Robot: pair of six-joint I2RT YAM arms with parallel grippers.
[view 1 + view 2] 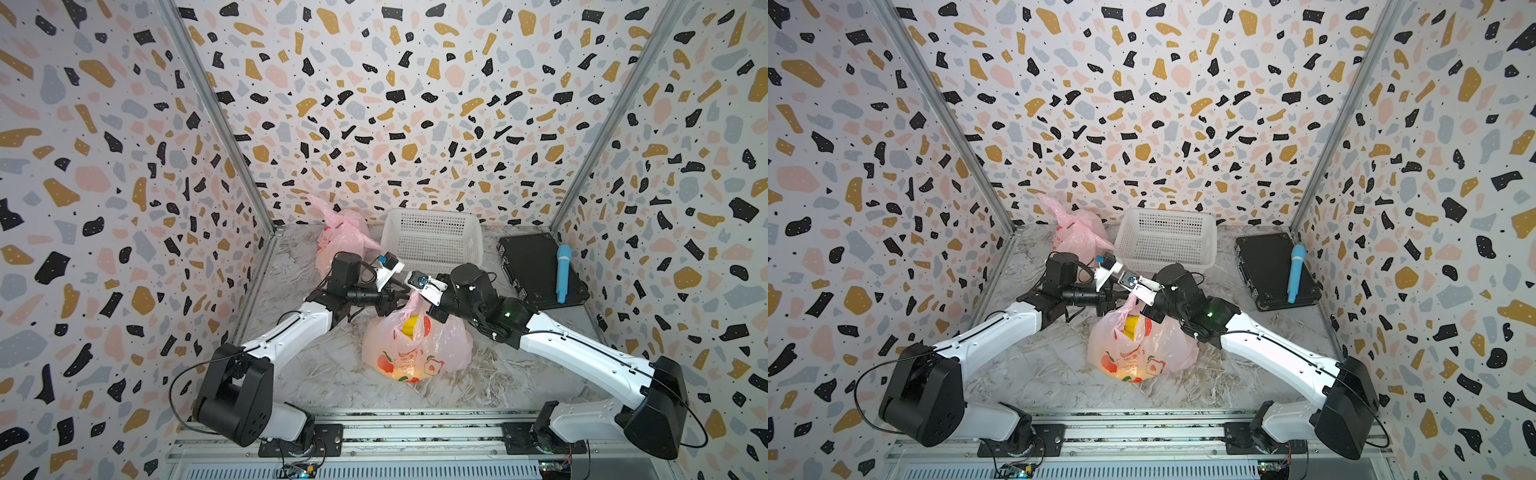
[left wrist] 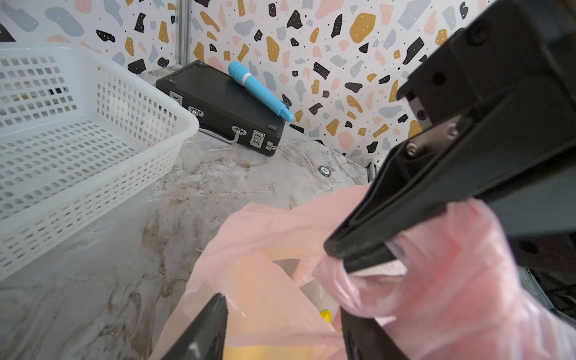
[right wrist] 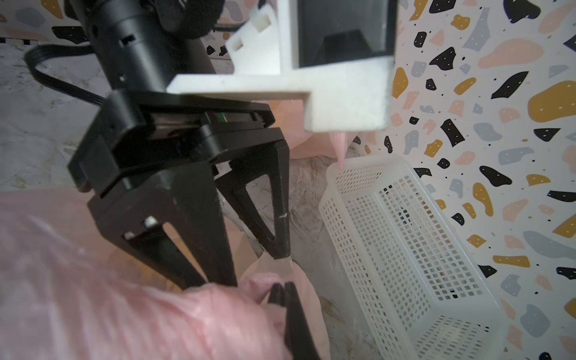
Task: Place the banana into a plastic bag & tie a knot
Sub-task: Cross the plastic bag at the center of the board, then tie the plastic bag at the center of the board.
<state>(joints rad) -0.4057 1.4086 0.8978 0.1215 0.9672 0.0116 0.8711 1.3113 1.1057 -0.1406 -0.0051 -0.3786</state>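
Two pink plastic bags, one banana, one white basket, one black case, one blue microphone and two robot arms are in the booth.

The plastic bag carries the only print of any size. Between drawings of red and orange fruit on its side runs a short line of pale characters, seen in both top views. They are too small and too crumpled to read, and no brand can be made out. In the left wrist view a small round disc lies flat on the surface, apart from the bag. It bears two digits in its middle: the second is a 0, the first either a 5 or an 8; I cannot tell which.
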